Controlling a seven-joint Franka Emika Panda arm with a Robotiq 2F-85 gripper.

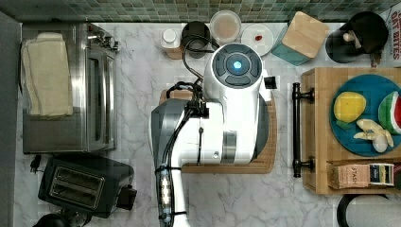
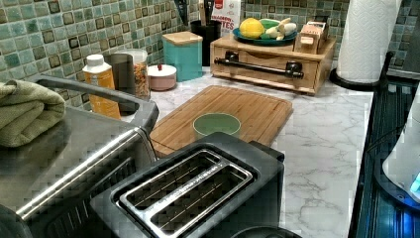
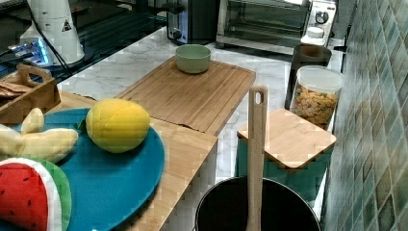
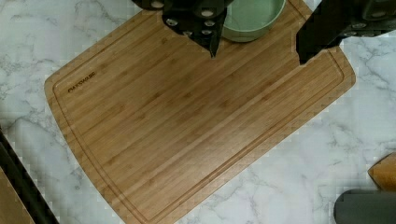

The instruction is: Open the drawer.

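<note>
Arm: the white arm point(image 1: 222, 118) is hovering high over the cutting board point(image 4: 187, 126), well apart from the drawer, so the reach is not yet begun.
Jaws: the gripper point(image 4: 257, 49) is hanging with its two dark fingers spread wide, nothing between them, the board lying far below.
Drawer: the drawer point(image 2: 267, 67) is sitting shut in its bamboo box at the top view's right, front flush, the blue plate point(image 1: 364, 142) of toy fruit riding on the box top.
Handle: the bar handle point(image 1: 297, 130) is running along the drawer front on two posts, standing proud of the wood and leaving a gap behind it for a finger.
Step in hand: I am judging this as the approach; the gripper is needing to travel toward the top view's right, drop to bar level and turn its fingers to straddle the bar.
Doing it well: I would be gripping mid-bar between the posts and pulling straight out, level, so the drawer is not racking or dragging the whole box.
Risk: the box looks light, so I am guessing it may slide on the smooth marble.
Textures: black matte metal bar, pale striped bamboo, glossy veined marble counter point(image 1: 142, 94).
Nearby: the green bowl point(image 2: 216, 124) is resting on the board near the middle of one edge, clear of the likely path.
</note>
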